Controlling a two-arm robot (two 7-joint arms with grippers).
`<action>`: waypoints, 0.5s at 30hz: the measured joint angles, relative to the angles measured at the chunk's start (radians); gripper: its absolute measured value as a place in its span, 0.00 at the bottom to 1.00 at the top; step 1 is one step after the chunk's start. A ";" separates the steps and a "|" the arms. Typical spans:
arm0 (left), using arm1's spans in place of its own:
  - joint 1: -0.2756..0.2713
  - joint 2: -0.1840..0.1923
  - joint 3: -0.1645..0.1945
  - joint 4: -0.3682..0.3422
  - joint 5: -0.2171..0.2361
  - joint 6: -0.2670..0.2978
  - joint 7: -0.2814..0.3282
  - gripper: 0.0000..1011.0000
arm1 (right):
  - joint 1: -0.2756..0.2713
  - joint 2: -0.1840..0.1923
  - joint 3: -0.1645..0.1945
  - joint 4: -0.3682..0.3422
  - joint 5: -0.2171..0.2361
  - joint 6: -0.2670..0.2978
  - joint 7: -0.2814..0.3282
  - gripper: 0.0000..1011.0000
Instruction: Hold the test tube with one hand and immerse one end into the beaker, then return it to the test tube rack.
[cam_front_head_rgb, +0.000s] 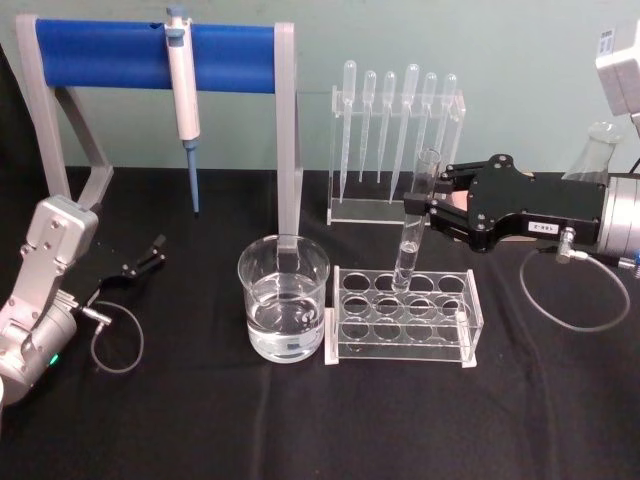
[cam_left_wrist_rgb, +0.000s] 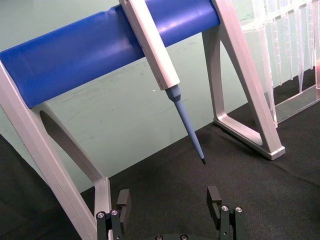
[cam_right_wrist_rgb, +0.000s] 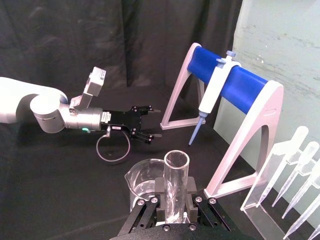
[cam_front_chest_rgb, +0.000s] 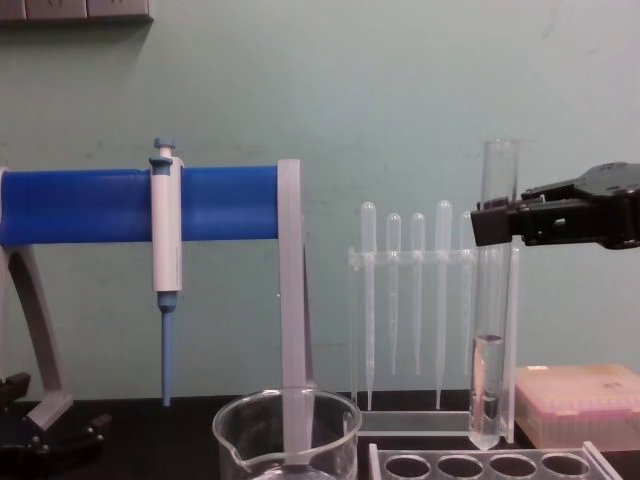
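The test tube (cam_front_head_rgb: 413, 225) stands upright, its upper part pinched by my right gripper (cam_front_head_rgb: 420, 212), which is shut on it. In the chest view the test tube (cam_front_chest_rgb: 491, 300) holds a little liquid, and its round bottom hangs just above the clear holed rack (cam_front_chest_rgb: 480, 466). The beaker (cam_front_head_rgb: 283, 297), part full of clear liquid, stands on the black table just left of the rack (cam_front_head_rgb: 404, 316). The right wrist view shows the test tube (cam_right_wrist_rgb: 176, 180) between the fingers, with the beaker (cam_right_wrist_rgb: 142, 187) beyond. My left gripper (cam_front_head_rgb: 150, 255) rests open at the table's left.
A blue-barred stand (cam_front_head_rgb: 155, 55) with a hanging pipettor (cam_front_head_rgb: 183, 90) occupies the back left. Behind the tube rack is a clear holder of plastic pipettes (cam_front_head_rgb: 397, 130). A glass flask (cam_front_head_rgb: 598, 150) is at the far right, and a pink tip box (cam_front_chest_rgb: 580, 400) is low on the right.
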 joint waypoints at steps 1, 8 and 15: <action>0.000 0.000 0.000 0.000 0.000 0.000 0.000 0.99 | 0.000 0.000 0.000 0.000 0.000 0.000 0.000 0.24; 0.000 0.000 0.000 0.000 0.000 0.000 0.000 0.99 | 0.000 0.000 0.000 0.000 0.000 0.000 0.000 0.24; 0.000 0.000 0.000 0.000 0.000 0.000 0.000 0.99 | 0.000 0.000 0.000 0.000 0.000 0.000 0.000 0.24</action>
